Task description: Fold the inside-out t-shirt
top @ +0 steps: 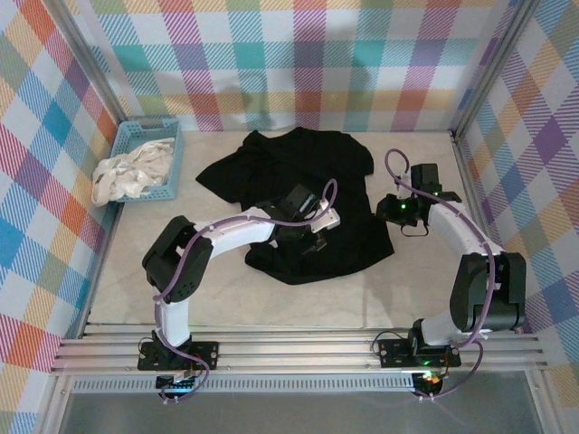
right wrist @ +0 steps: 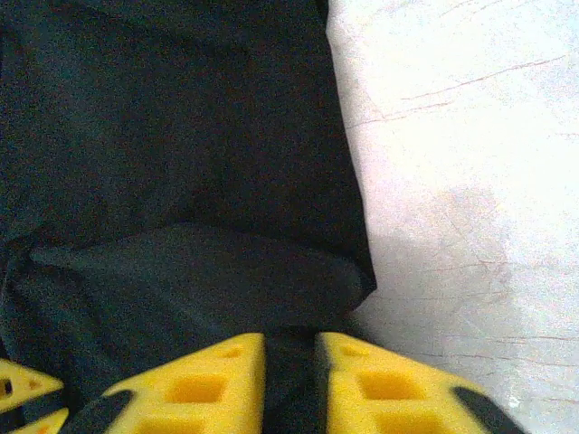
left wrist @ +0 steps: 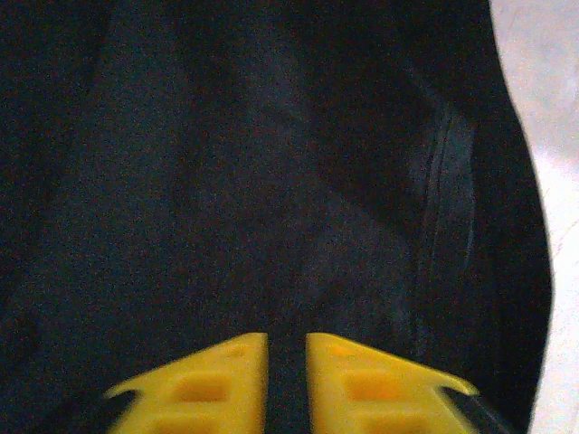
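Left gripper and right gripper barely parted on the shirt — hold unclear — so a snagged layer could drag it askew.

- Legible text, labels, brands, numbers, signs: none can be read.
- Checked: inside-out t-shirt, blue basket, plaid walls. No readable marking on any.

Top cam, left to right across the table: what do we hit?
Basket → t-shirt → right arm
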You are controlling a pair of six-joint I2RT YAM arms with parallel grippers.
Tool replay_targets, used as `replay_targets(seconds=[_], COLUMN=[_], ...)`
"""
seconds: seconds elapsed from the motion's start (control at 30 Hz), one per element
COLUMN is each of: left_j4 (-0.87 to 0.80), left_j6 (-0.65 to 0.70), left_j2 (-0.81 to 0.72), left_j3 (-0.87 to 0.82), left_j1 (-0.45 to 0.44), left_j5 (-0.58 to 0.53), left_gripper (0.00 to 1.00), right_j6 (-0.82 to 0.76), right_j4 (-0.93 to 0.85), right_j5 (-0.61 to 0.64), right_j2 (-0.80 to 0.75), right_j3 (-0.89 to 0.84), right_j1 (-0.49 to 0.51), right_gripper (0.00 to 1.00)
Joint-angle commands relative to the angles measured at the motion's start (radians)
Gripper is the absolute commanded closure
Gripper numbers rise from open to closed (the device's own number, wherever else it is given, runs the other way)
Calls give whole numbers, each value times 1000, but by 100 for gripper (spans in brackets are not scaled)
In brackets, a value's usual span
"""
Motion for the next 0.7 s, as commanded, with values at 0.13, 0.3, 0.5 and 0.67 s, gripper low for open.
replay_targets(seconds=[0.13,0.3,0.5,0.67], left_j4=[-143,-165,-161,-155], left_j6=[80,91,83,74], left_j2=[87,136,163,150], left_j3=[44,74,101,104], left_j1=[-43,-59,-60,-57], left_j5=[-58,-65,-100,-91], left_gripper=[52,48,62,86], right_j6=[-7,-8,-9,-11], right_j4=[19,20,26,28], right_j5=[3,-1,-10,-13], right_j2=[8,3,3,3], right_j3=[0,-6,-9,-9], right_j1=[-7,-6,-6,-7], right_gripper=[62,61,61,61])
